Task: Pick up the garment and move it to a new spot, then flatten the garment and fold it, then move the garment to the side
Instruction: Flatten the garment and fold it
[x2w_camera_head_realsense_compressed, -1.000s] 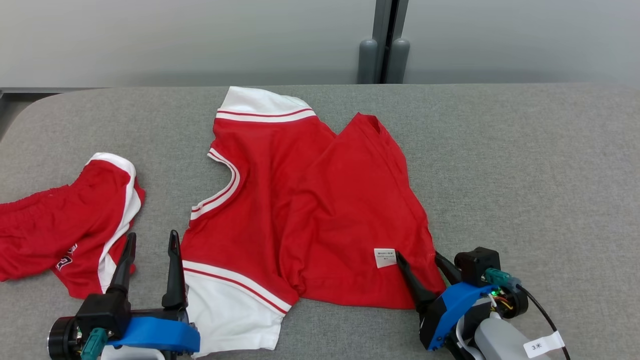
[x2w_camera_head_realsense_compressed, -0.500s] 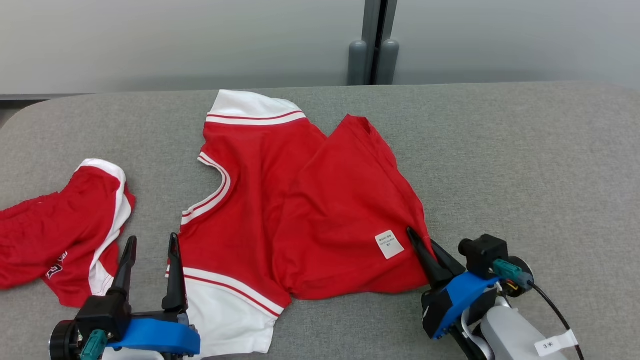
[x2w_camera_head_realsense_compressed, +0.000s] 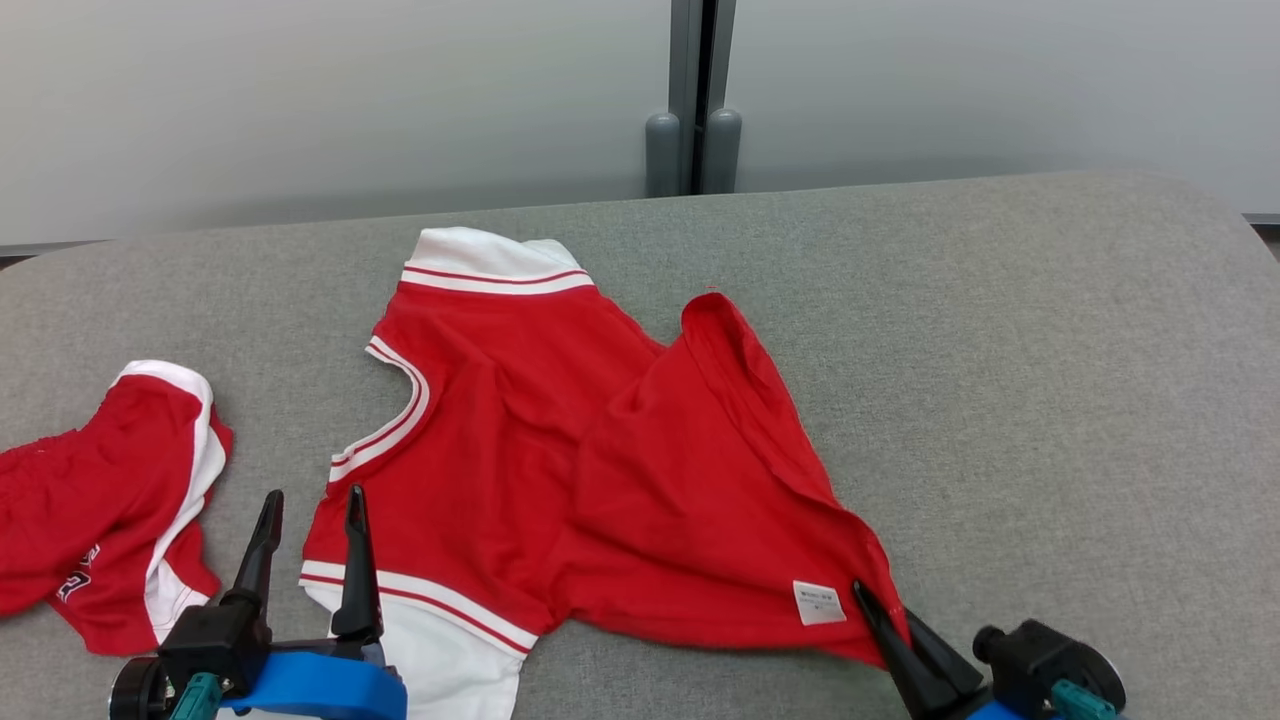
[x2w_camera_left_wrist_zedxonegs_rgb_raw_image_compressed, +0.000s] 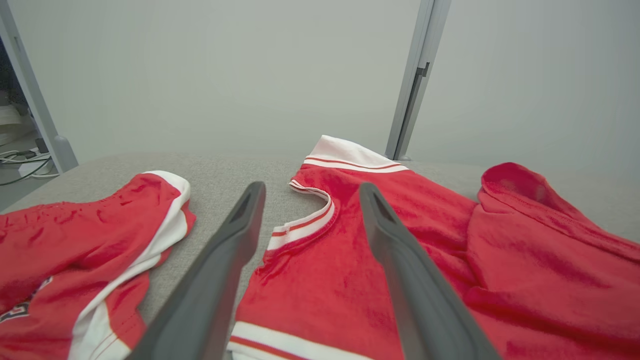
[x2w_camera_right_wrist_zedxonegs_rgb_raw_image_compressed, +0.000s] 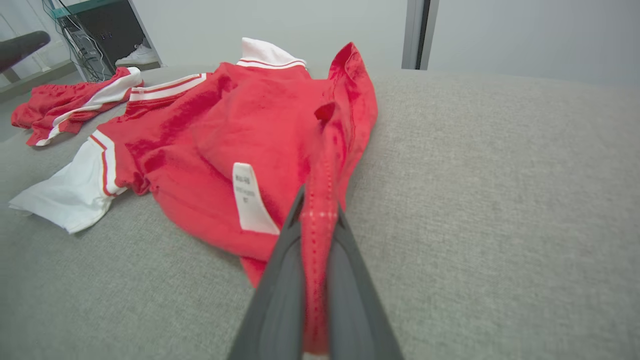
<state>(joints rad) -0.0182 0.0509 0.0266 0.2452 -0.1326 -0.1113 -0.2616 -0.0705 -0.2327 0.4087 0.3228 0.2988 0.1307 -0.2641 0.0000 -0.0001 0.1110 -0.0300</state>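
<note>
Red jersey (x2w_camera_head_realsense_compressed: 520, 440) on grey surface (x2w_camera_head_realsense_compressed: 1000, 350), hem pinched by right gripper (x2w_camera_head_realsense_compressed: 878, 603), left gripper (x2w_camera_head_realsense_compressed: 312, 493) spread, empty

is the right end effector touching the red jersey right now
Touching. The right wrist view shows the right end effector closed on the red jersey, with a fold of its red hem pinched between the two fingers.

The head camera looked forward and down from above onto the grey fabric-covered counter (x2w_camera_head_realsense_compressed: 1000, 350), facing the pale grey wall (x2w_camera_head_realsense_compressed: 300, 100). The wrist cameras sat low and close over it, sighting along the left pincer (x2w_camera_left_wrist_zedxonegs_rgb_raw_image_compressed: 312, 189) and right pincer (x2w_camera_right_wrist_zedxonegs_rgb_raw_image_compressed: 320, 210); all three shared the red, white-trimmed jersey (x2w_camera_head_realsense_compressed: 500, 430).
</note>
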